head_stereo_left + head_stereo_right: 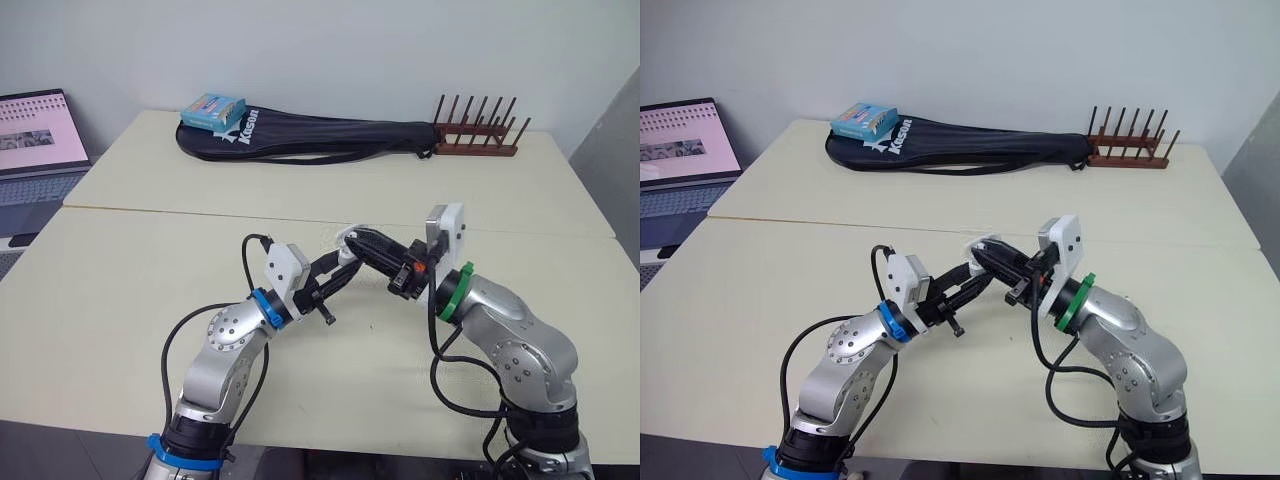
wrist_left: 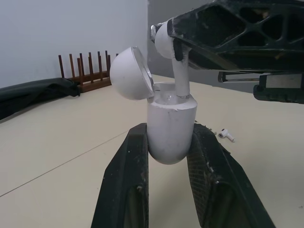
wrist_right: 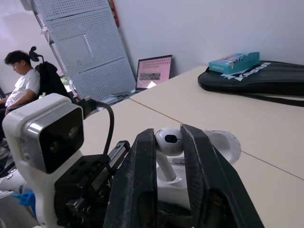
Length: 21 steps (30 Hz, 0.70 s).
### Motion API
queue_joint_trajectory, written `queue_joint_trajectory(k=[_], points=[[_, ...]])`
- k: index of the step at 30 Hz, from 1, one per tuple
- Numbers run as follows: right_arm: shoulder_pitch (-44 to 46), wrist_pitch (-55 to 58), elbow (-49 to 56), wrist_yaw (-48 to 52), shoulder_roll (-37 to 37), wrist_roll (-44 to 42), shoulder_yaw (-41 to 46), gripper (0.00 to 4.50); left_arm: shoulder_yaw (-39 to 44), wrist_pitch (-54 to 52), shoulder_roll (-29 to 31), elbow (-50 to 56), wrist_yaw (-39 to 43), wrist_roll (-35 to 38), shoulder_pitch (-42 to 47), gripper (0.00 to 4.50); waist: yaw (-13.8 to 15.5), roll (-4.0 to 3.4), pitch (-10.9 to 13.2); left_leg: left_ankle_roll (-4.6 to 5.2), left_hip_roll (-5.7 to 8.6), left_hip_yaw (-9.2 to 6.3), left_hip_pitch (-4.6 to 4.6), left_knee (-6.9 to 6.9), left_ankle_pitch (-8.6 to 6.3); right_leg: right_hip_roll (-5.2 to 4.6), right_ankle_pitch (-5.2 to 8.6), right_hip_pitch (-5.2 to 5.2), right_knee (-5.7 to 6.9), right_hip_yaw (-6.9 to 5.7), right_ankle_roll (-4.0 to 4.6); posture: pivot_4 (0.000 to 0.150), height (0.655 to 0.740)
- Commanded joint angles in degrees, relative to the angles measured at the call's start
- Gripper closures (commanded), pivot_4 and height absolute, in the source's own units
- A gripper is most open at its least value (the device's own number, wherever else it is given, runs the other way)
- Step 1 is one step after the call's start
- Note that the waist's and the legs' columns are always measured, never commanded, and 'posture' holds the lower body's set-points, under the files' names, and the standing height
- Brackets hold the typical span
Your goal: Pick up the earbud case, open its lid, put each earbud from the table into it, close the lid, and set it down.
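My left gripper (image 2: 168,133) is shut on the rounded bottom of the white earbud case (image 2: 171,126) and holds it upright above the table. The case lid (image 2: 130,73) is hinged open. My right gripper (image 3: 167,134) comes in from the opposite side, shut on a white earbud (image 3: 168,141). The earbud's stem (image 2: 180,83) reaches down into the open case. Both grippers meet over the middle of the near table (image 1: 130,290), the left gripper (image 1: 343,265) just below the right gripper (image 1: 357,241). A second earbud (image 2: 226,135) lies on the table beyond the case.
On the far table lie a black racket bag (image 1: 310,135) with a teal box (image 1: 212,109) on it, and a wooden peg rack (image 1: 478,135). A laptop (image 1: 35,150) sits at the far left. A person (image 3: 23,83) sits in the background.
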<state>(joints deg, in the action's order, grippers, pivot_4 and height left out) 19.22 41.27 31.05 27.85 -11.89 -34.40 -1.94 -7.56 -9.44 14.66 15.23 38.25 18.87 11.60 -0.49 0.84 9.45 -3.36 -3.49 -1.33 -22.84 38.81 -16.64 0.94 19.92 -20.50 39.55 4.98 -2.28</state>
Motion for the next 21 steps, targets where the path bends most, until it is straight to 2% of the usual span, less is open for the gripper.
queue_joint_trajectory(k=[1,19,21], points=[[0.2,-2.8,0.1,-0.5,0.6,0.6,-1.0,4.11,-0.4,1.9,-0.7,1.4,-0.2,0.0,0.4,3.76,0.0,0.0,0.0,0.0,0.0,0.0,0.0,0.0,0.0,0.0,0.0,0.0,0.0,0.0,0.0,0.15,0.7315],[-2.9,-8.6,-2.7,-0.9,1.1,5.0,-6.1,4.11,-0.2,1.4,-1.6,1.7,-1.4,0.4,0.7,3.76,0.0,0.0,0.0,0.0,0.0,0.01,-0.01,-0.01,0.0,0.0,0.0,-0.01,-0.01,0.01,0.0,0.15,0.7315],[-3.2,-9.5,-2.9,-1.4,1.3,5.6,-5.9,3.36,-0.2,1.5,-1.6,1.7,-1.5,0.4,0.7,3.76,0.0,0.0,0.0,0.0,0.0,0.01,-0.01,-0.01,0.0,0.0,0.0,-0.01,-0.01,0.01,0.0,0.15,0.7315]])
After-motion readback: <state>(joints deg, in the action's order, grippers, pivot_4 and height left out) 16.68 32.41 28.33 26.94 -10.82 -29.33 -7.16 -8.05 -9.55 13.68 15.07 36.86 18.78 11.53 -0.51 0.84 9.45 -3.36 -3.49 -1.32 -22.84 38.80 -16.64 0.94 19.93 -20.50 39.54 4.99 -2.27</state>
